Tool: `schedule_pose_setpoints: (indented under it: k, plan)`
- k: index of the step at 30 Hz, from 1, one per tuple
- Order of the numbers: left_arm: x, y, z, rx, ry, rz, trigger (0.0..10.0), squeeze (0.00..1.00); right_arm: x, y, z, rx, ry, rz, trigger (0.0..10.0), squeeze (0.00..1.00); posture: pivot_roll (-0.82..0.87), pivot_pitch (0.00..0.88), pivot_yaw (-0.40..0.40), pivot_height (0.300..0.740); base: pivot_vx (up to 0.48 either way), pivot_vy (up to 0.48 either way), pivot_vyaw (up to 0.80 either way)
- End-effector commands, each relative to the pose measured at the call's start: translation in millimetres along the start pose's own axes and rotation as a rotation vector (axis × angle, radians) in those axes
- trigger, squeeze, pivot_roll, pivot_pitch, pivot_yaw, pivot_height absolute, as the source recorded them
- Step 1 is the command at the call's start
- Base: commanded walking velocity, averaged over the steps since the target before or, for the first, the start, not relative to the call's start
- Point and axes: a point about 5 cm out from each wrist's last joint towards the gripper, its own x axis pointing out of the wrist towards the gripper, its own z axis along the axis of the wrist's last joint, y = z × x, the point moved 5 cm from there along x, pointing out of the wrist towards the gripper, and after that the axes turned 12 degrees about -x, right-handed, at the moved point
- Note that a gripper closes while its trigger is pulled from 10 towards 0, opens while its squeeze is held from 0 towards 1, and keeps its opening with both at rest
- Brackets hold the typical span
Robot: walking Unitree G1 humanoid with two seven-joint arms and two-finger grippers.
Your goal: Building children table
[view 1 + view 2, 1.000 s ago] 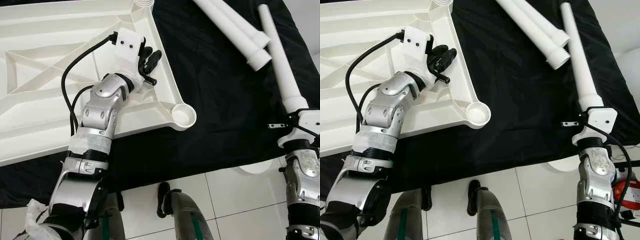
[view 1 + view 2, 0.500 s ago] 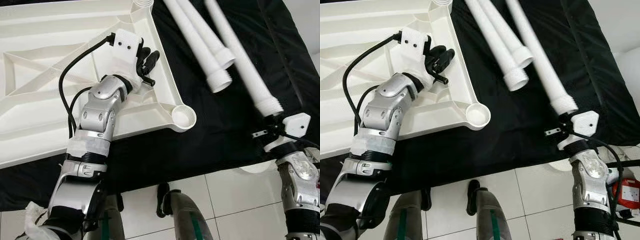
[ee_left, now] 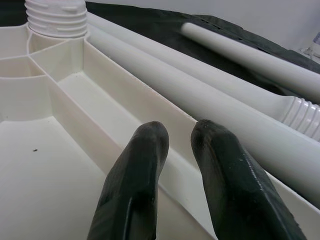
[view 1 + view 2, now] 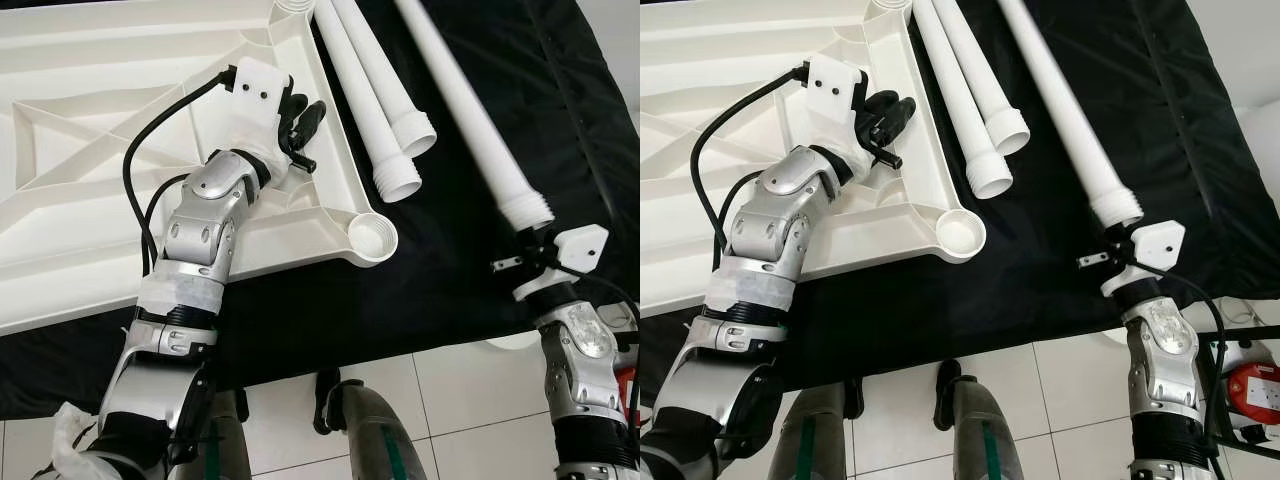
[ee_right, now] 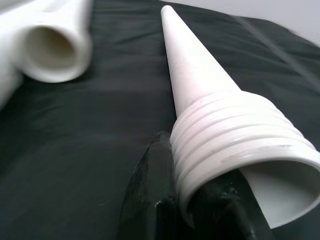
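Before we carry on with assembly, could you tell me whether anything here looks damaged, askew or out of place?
Nothing looks damaged. The upturned white plastic tabletop and two white threaded legs lie flat on the black cloth. The third white leg is gripped at its threaded end by the right hand; the left hand rests on the tabletop's rim.

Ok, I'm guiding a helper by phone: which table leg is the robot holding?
Start at the big white tabletop lying on the black cloth. Three white legs lie to its right; two rest side by side against its edge. The held leg is the one lying apart, farthest right, with the right hand shut on its threaded end.
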Motion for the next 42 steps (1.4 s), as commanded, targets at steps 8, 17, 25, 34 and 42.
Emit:
schedule_pose_setpoints:
  k: [8, 17, 25, 34, 42]
  plan:
    - [1.9, -12.7, 14, -0.02, -0.081, -0.103, 10.0, 0.0, 7.9, 11.7, 32, 0.042, -0.089, -0.072, 10.0, 0.0, 0.09, 0.352, -0.108, 0.74, 0.0, 0.0, 0.0]
    - [-3.5, -30.4, 52, -0.121, -0.224, -0.303, 10.0, 0.0, 24.6, 10.9, 80, -0.035, -0.242, -0.09, 10.0, 0.0, 0.09, 0.326, -0.085, 0.74, 0.0, 0.0, 0.0]
    - [-8.6, -39.6, 64, -0.148, -0.262, -0.413, 10.0, 0.0, 31.1, 9.7, 112, -0.097, -0.318, -0.101, 10.0, 0.0, 0.09, 0.288, -0.066, 0.74, 0.0, 0.0, 0.0]
    - [4.8, -33.3, 79, -0.125, -0.28, -0.379, 10.0, 0.0, 43.0, 0.5, 129, -0.123, -0.372, -0.143, 10.0, 0.0, 0.08, 0.175, -0.026, 0.74, 0.0, 0.0, 0.0]
    - [15.5, -29.4, 66, -0.134, -0.208, -0.338, 10.0, 0.0, 43.5, 0.3, 134, -0.133, -0.389, -0.168, 10.0, 0.0, 0.08, 0.12, 0.01, 0.74, 0.0, 0.0, 0.0]
